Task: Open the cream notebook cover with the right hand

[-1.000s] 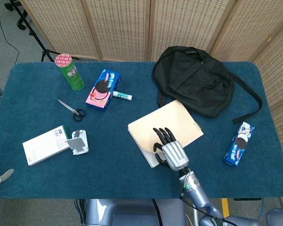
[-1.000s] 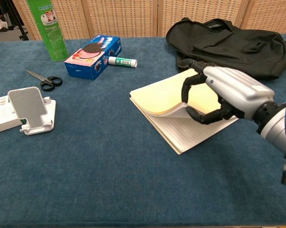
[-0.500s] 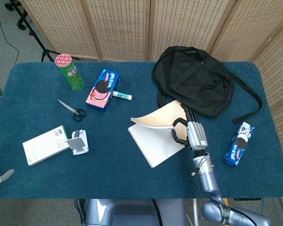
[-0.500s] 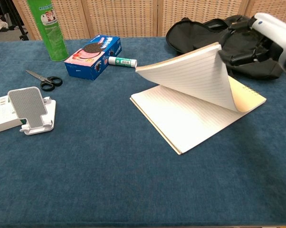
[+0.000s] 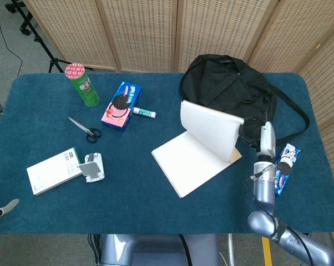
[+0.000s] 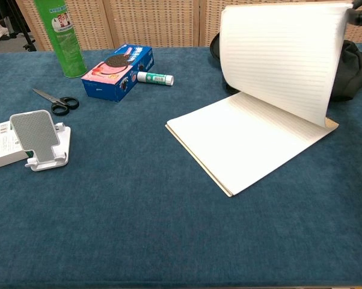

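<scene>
my right hand (image 5: 259,138) has a silver-white shell and black fingers (image 5: 246,132). below it, my wrist (image 5: 261,166) is a pale ring with thin wires, then my grey-blue metal forearm (image 5: 262,194), glossy and rounded.

On the blue surface (image 5: 156,210) the cream notebook (image 5: 192,157) lies open, its lined page facing up. The cover (image 5: 208,130) stands raised, roughly upright, lined inner side toward the left. The right robot hand (image 5: 259,137) is at the cover's right edge, dark fingers (image 5: 246,134) touching it. A black backpack (image 5: 231,94) lies just behind. A cookie packet (image 5: 282,169) sits beside the hand. Further left are a green can (image 5: 82,85), a cookie box (image 5: 122,105), a glue stick (image 5: 143,113), scissors (image 5: 84,129), a white box (image 5: 53,170) and a phone stand (image 5: 91,167).
</scene>
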### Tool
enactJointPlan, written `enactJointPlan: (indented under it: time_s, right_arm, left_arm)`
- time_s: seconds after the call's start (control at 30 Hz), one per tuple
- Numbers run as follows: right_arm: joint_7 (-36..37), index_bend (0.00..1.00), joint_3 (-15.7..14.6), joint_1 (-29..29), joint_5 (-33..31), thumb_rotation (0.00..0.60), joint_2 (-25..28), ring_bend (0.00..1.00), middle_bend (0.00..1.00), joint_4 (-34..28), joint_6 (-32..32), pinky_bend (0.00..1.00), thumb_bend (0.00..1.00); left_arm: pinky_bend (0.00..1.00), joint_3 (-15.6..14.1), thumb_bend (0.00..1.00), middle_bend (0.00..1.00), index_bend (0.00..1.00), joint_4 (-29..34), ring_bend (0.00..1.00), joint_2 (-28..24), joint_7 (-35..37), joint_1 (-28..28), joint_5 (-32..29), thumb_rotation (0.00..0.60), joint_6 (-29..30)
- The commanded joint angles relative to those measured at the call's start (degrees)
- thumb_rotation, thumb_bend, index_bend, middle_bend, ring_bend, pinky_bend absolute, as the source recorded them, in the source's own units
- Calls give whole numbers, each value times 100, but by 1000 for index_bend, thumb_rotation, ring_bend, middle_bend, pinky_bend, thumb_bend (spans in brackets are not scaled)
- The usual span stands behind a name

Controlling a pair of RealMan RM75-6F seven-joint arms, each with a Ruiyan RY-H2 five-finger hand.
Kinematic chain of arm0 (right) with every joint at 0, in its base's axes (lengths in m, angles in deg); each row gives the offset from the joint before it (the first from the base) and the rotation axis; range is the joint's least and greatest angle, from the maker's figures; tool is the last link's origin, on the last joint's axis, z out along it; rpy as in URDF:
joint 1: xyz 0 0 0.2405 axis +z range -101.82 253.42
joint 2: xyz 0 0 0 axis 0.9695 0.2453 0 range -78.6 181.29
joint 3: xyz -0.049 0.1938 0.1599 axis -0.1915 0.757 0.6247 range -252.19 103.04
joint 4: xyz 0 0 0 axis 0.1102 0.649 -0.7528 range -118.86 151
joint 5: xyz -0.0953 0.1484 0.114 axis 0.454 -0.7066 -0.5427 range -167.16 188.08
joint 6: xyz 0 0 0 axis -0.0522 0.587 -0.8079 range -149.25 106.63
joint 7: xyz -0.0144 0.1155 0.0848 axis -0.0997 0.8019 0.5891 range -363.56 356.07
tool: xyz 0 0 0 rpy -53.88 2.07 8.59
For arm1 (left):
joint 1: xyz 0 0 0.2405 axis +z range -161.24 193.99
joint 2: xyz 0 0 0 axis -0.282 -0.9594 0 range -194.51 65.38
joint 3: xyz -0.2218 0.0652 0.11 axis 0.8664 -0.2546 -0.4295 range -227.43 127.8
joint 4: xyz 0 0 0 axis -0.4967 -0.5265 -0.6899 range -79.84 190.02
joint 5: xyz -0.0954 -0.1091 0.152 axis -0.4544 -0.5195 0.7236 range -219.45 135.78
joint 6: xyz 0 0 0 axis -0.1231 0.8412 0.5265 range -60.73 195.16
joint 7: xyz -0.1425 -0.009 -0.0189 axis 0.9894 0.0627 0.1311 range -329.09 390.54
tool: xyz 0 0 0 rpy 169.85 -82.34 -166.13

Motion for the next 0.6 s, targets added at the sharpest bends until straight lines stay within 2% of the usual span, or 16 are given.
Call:
enactJointPlan:
  time_s: [0.03, 0.23, 0.37, 0.43, 0.47, 0.5, 0.53, 0.6]
  right_arm:
    - [260, 697, 730, 205, -1032, 600, 145, 0, 55, 525, -184, 0, 1000]
    - [406, 698, 1066, 425, -1677, 600, 4, 0, 55, 1340, -159, 0, 1000]
    - [537, 684, 1383, 629, -2233, 600, -126, 0, 52, 2293, -318, 0, 1000]
    - [468, 553, 1354, 678, -2427, 600, -109, 0, 26, 2703, -761, 0, 968]
    - [465, 412, 1302, 652, -2435, 600, -74, 0, 9, 2787, -973, 0, 902]
    - [485, 280, 1224, 628, -2373, 600, -50, 0, 0, 2901, -1116, 0, 817]
    - [535, 204, 1146, 612, -2245, 600, -57, 0, 0, 2983, -1135, 0, 752]
    - [706, 53, 976, 596, -1895, 600, -95, 0, 0, 3126, -1129, 0, 518]
  left_arm:
    - [0, 6, 0, 0, 0, 25, 0, 13, -64, -13, -22, 600, -27]
    - [0, 6, 0, 0, 0, 87, 0, 48, -231, -30, -56, 600, -82]
    - [0, 30, 0, 0, 0, 179, 0, 81, -347, -55, -119, 600, -128]
    - [0, 47, 0, 0, 0, 214, 0, 103, -439, -68, -155, 600, -147]
    - [0, 49, 0, 0, 0, 228, 0, 111, -474, -78, -176, 600, -171]
    - [0, 54, 0, 0, 0, 246, 0, 117, -514, -89, -208, 600, -200]
    - [0, 58, 0, 0, 0, 256, 0, 122, -542, -95, -226, 600, -215]
    - [0, 65, 0, 0, 0, 274, 0, 135, -586, -102, -244, 600, -228]
